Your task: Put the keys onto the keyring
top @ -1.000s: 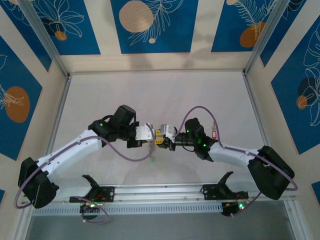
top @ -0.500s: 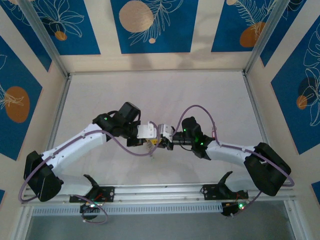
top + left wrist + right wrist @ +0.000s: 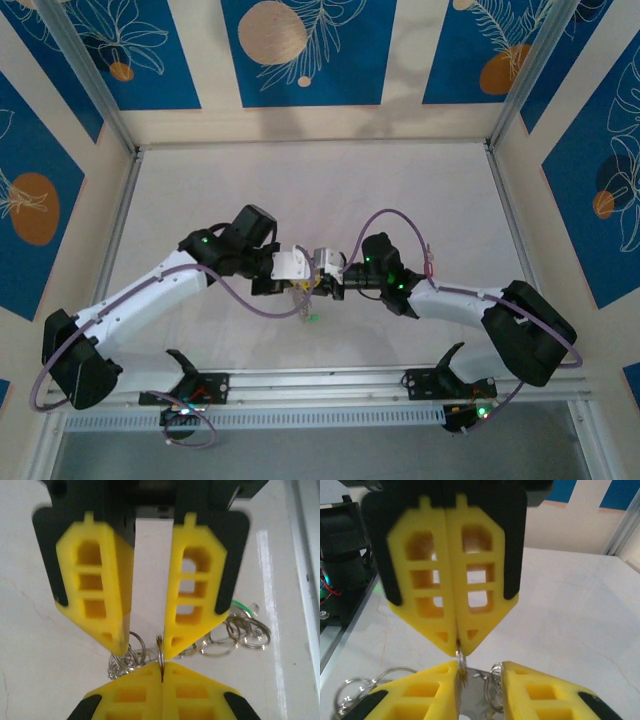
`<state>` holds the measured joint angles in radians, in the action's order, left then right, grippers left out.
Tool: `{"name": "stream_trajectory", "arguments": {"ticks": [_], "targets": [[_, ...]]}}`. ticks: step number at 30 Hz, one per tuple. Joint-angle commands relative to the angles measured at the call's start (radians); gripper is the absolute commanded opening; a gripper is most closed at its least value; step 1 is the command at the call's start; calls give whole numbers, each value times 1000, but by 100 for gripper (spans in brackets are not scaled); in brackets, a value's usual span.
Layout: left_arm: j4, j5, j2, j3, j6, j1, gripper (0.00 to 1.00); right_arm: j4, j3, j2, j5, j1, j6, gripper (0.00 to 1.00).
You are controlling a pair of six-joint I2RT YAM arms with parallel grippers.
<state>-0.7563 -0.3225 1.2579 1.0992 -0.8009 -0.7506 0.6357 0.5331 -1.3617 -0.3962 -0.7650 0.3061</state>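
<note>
1. white tabletop (image 3: 400,190): flat work surface beneath both grippers.
2. left gripper (image 3: 162,666), yellow block fingers: pressed fully together, pinching item 4 edge-on at the tips.
3. right gripper (image 3: 479,667), yellow block fingers: tip to tip with the left gripper. Its jaws stand partly apart, straddling some small rings, with no firm hold on anything evident.
4. keyring (image 3: 160,652), thin silvery wire ring: clamped in the left gripper, rising from its tips beside 1 finger of the right gripper.
5. chain of small silvery split rings (image 3: 240,635): just beside the right gripper's fingers. Whether it links to the keyring cannot be told.
6. green-tagged key (image 3: 241,605): at the chain's far end, apart from both grippers. The metal blade is too small to make out.

Status, judged: the keyring is secured. No key is visibly threaded on it, so threading the keys appears left to do.
</note>
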Motion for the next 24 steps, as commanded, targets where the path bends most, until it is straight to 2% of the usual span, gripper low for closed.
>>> {"name": "stream_trajectory", "arguments": {"ticks": [1,3,7,9,10,12,13,17,24], "targets": [[60,-104,-45,-12,-50,-13,0,3,3,-13,5,-8,-21,25],[70,-107,-56,-22,-53,-12,0,14,-6,-13,5,-8,-28,21],[86,-115,-62,-29,-48,-13,0,39,-16,-6,-29,-8,-36,1],[97,-107,-61,-32,-38,-13,0,56,-21,2,-48,-7,-41,0],[104,-102,-61,-36,-31,-13,5,75,-28,7,-55,-8,-47,0],[124,-85,-70,-52,-13,-12,26,143,-56,15,-52,-7,-66,0],[132,-76,-79,-61,-11,-11,29,177,-70,18,-54,-4,-77,0],[187,-64,-133,-135,-11,-7,29,257,-116,41,-69,12,-113,0],[288,-111,-163,-196,33,-7,27,332,-144,44,-89,14,-134,0]]}}
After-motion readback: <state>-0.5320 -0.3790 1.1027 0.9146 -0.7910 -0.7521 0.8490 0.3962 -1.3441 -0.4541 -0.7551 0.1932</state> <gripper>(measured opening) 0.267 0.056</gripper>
